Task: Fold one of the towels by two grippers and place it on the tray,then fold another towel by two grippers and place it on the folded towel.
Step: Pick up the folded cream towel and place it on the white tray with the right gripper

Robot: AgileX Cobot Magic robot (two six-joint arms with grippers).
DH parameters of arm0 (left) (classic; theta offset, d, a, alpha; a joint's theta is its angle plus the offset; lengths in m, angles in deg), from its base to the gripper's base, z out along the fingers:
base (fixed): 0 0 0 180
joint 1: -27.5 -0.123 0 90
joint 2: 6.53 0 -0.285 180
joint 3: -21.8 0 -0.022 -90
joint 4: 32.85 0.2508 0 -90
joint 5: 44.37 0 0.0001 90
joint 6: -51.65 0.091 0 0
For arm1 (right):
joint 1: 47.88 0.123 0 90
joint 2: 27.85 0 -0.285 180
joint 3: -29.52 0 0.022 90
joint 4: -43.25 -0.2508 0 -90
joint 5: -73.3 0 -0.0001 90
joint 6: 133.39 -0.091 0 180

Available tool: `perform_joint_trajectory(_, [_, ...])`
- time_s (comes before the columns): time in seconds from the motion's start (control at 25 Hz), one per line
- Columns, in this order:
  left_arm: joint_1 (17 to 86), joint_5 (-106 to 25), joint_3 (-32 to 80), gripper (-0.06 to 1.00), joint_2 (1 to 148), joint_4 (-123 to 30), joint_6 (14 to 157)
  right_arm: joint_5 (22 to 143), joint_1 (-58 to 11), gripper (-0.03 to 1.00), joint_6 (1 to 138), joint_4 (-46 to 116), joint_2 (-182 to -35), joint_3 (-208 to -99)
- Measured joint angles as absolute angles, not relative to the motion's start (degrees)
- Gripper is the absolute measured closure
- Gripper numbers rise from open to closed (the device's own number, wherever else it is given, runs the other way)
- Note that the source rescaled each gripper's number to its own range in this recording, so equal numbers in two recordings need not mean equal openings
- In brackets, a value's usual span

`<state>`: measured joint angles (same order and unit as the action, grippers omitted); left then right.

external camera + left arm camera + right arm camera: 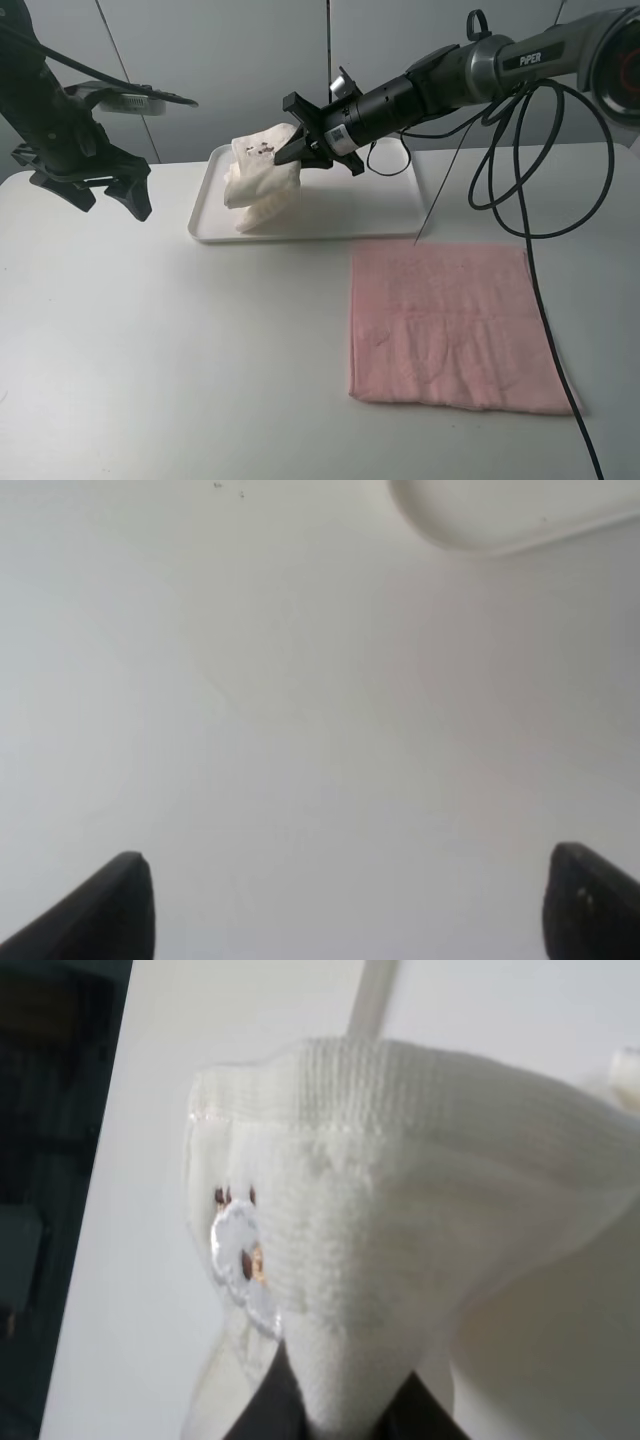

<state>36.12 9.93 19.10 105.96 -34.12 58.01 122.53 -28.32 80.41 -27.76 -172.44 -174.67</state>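
Note:
My right gripper (pixel 292 150) reaches across to the left end of the white tray (pixel 390 205) and is shut on the cream towel (pixel 258 180). That towel hangs bunched from the fingers, its lower part resting on the tray. Close up, the cream towel (pixel 400 1220) fills the right wrist view, pinched between the dark fingertips (pixel 262 1410). The pink towel (pixel 450 325) lies flat on the table in front of the tray, to the right. My left gripper (pixel 100 195) hovers open over the table at the far left, nothing between its fingers (pixel 100 915).
Black cables (pixel 535 290) loop down from the right arm and trail across the pink towel's right edge to the table's front. A corner of the tray (pixel 500 515) shows in the left wrist view. Grey wall panels stand behind the table.

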Motion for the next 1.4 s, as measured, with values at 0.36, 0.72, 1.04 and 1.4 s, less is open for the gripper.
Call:
perform_joint_trajectory(0.36, [36.12, 10.56, 19.1, -0.05, 105.96, -34.12, 58.23, 109.58, -28.98, 0.88, 83.02, -21.53, -173.13, -174.67])
perform_joint_trajectory(0.72, [36.12, 11.75, 19.1, -0.05, 105.96, -34.12, 58.23, 103.37, -28.98, 0.88, 78.16, -15.49, -176.28, -174.67])
perform_joint_trajectory(1.04, [36.12, 12.18, 19.1, -0.05, 105.96, -34.12, 58.23, 99.4, -28.98, 0.88, 77.52, -13.72, -176.41, -174.67])
perform_joint_trajectory(1.4, [36.12, 12.32, 19.1, -0.05, 105.96, -34.12, 58.23, 98.94, -28.98, 0.0, 77.03, -11.16, -176.16, -174.78])
